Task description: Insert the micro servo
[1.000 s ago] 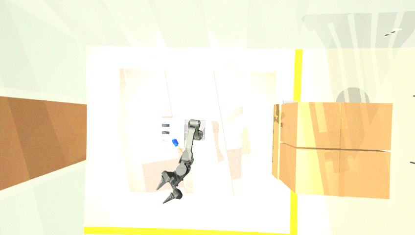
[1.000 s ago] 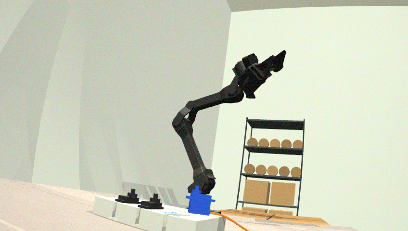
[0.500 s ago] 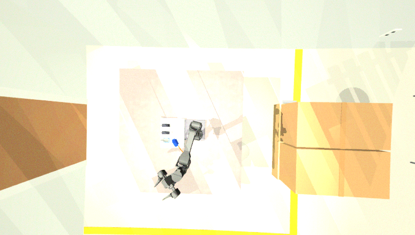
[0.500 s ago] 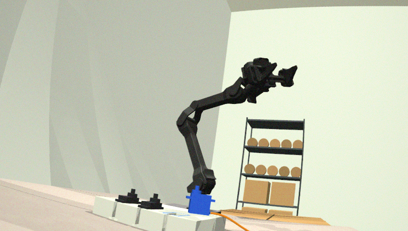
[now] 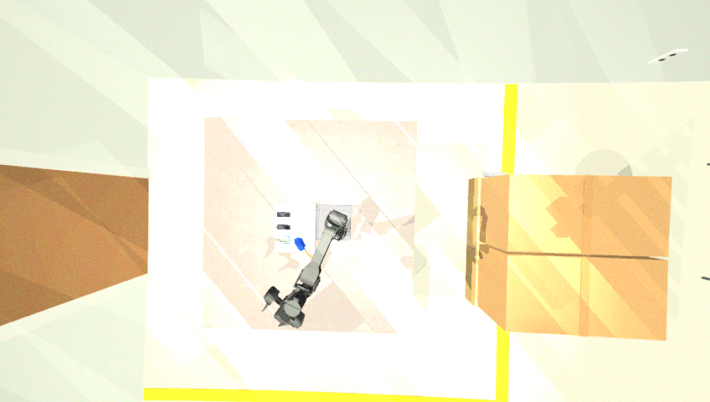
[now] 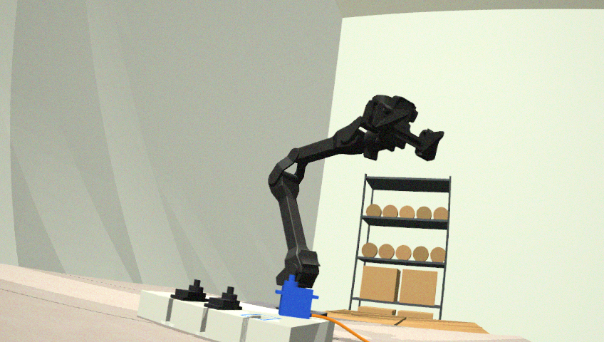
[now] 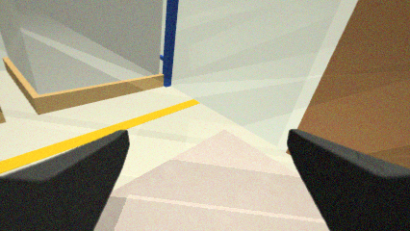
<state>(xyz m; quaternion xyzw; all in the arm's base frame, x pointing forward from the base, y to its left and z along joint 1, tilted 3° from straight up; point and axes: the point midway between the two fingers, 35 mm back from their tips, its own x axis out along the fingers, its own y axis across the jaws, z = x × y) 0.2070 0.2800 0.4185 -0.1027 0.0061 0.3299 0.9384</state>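
the tool (image 5: 276, 308) hangs high with fingers wide apart, gripping nothing, well apart from the blue servo (image 6: 295, 300).

Warehouse or storeroom. Evidence: metal shelf rack (image 6: 404, 245) against the pale wall, holding rows of round brown goods above two cardboard boxes (image 6: 398, 286); large carton (image 5: 573, 254) right of a yellow floor line (image 5: 509, 198); flattened cardboard beside the rack's foot.
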